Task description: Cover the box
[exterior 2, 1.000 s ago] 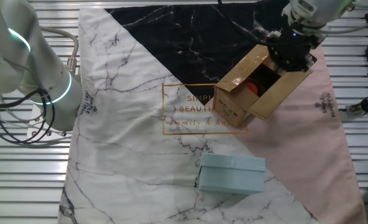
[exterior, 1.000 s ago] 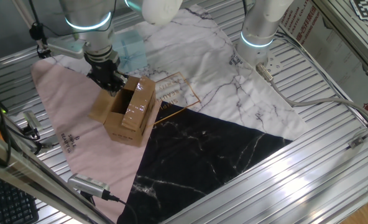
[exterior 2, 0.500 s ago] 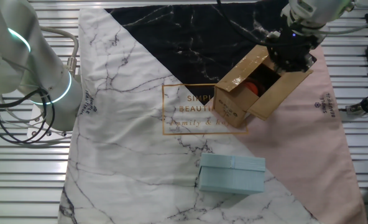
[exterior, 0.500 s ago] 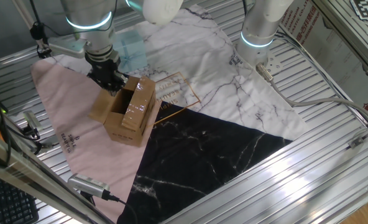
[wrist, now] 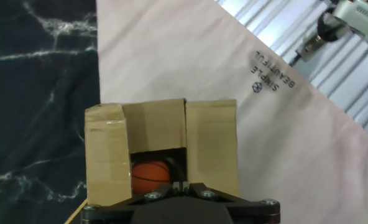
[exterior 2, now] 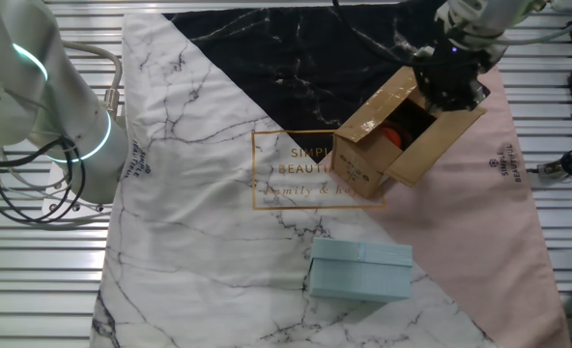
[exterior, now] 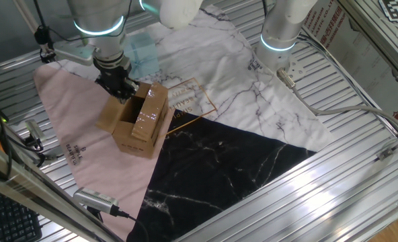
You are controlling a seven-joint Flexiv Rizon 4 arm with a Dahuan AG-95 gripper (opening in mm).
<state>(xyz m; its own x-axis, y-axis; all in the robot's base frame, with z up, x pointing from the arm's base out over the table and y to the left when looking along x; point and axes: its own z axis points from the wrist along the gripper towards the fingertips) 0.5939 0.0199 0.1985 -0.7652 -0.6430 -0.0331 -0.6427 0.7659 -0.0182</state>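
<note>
You have the box (exterior: pixel 140 118) in the left half of one fixed view, standing on the pink part of the cloth (exterior: pixel 64 128) that covers the desk (exterior: pixel 360 202); in the other fixed view it sits in the upper right, beside the gold lettering. Its top is not yet covered; in the hand view, at lower centre, two flaps lie partly over the opening and an orange ball (wrist: pixel 150 177) shows through the gap between them, so the contents explain why the flaps must come down flat rather than be pushed in hard.

Your claw (exterior 2: pixel 448 85) hangs right at the box's far edge, in the upper right of that view, seemingly placed there to work a raised flap; its fingers are pressed together, as the hand view shows at the bottom.

A pale blue box (exterior 2: pixel 360 272) lies well apart, lower centre; it looks irrelevant to this step. The second arm's base (exterior: pixel 280 30) stands clear at the top.
</note>
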